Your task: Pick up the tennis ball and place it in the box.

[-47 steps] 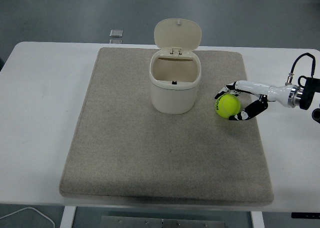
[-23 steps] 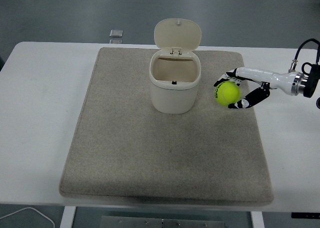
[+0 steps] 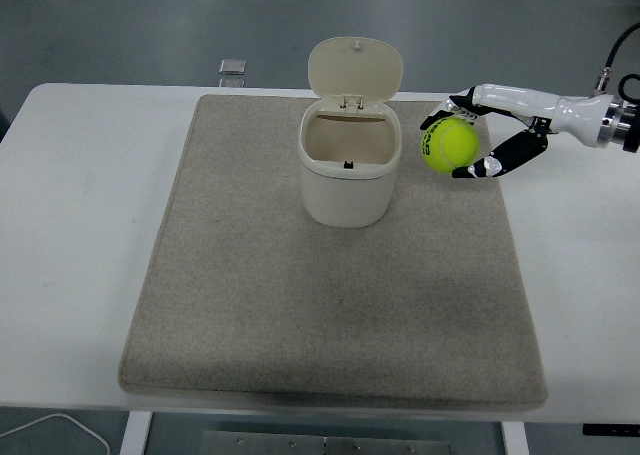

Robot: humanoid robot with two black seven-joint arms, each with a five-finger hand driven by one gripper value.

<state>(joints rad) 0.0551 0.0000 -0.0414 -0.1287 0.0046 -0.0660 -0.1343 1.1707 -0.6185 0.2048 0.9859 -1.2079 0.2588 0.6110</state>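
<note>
A yellow-green tennis ball (image 3: 449, 143) is held in the air by my right hand (image 3: 470, 138), whose fingers curl around it from above and below. Hand and ball hover just right of the cream box (image 3: 348, 170), about level with its rim. The box stands upright on the mat with its hinged lid (image 3: 355, 68) tipped back, and its inside looks empty. My left arm does not appear in the picture.
A beige mat (image 3: 330, 295) covers most of the white table (image 3: 80, 205). A small grey object (image 3: 232, 67) lies beyond the table's far edge. A white cable (image 3: 60, 425) shows at the bottom left below the table.
My right hand has lifted the ball off the mat and carried it up and slightly left, closer to the box's rim. The box has not moved.
</note>
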